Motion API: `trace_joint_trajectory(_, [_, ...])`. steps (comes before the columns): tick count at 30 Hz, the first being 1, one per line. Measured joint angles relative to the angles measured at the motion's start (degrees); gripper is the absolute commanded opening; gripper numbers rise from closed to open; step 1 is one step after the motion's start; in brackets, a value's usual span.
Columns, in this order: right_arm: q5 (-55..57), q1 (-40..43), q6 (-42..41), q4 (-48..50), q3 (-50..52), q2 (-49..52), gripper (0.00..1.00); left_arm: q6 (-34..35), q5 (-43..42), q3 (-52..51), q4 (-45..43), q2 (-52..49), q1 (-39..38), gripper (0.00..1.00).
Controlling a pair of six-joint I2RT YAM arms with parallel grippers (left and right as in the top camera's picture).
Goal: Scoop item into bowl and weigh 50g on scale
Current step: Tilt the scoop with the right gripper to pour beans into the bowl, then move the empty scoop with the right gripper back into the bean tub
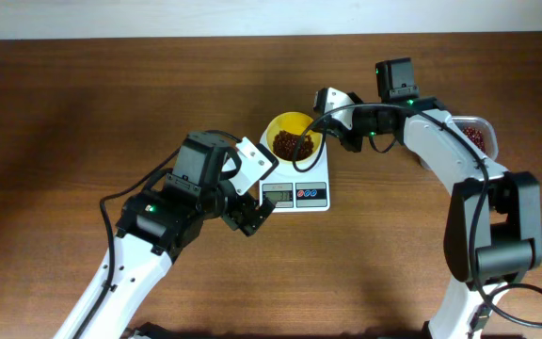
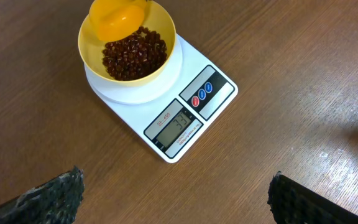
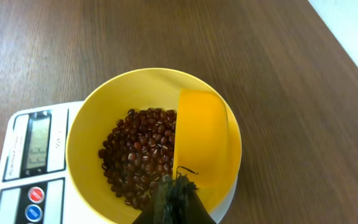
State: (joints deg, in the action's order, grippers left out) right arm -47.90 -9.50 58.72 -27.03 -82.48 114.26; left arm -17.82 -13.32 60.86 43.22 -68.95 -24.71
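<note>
The pale yellow bowl (image 1: pixel 290 122) stands on the white scale (image 1: pixel 294 195) and holds a heap of reddish-brown beans (image 1: pixel 292 143). My right gripper (image 1: pixel 327 127) is at the bowl's right rim, shut on the handle of a bright yellow scoop (image 3: pixel 201 134). The scoop is tipped on its side inside the bowl (image 3: pixel 86 130), beside the beans (image 3: pixel 138 155). In the right wrist view the fingers (image 3: pixel 176 196) hide the handle. My left gripper (image 1: pixel 252 215) is open and empty over bare table just in front of the scale (image 2: pixel 191 112), its fingers (image 2: pixel 176 199) wide apart.
A clear plastic container (image 1: pixel 478 137) with more beans sits at the far right, partly under the right arm. The scale's display (image 2: pixel 178 124) is lit and reads about 33. Bare wooden table surrounds the scale.
</note>
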Motion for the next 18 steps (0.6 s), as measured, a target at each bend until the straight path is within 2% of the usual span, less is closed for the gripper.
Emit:
trace_joint_trajectory(5, [0.00, 0.00, -9.14, 0.00, 0.00, -3.76, 0.04, 0.00, -0.02, 0.00, 0.00, 0.00, 0.00, 0.99])
trace_joint_trajectory(9, [-0.17, 0.00, -19.43, 0.00, 0.00, -6.56, 0.04, 0.00, 0.00, 0.00, 0.00, 0.00, 0.00, 0.99])
trace_joint_trajectory(18, [-1.33, 0.46, -49.07, -0.07, 0.00, -9.33, 0.04, 0.00, -0.02, 0.00, 0.00, 0.00, 0.00, 0.99])
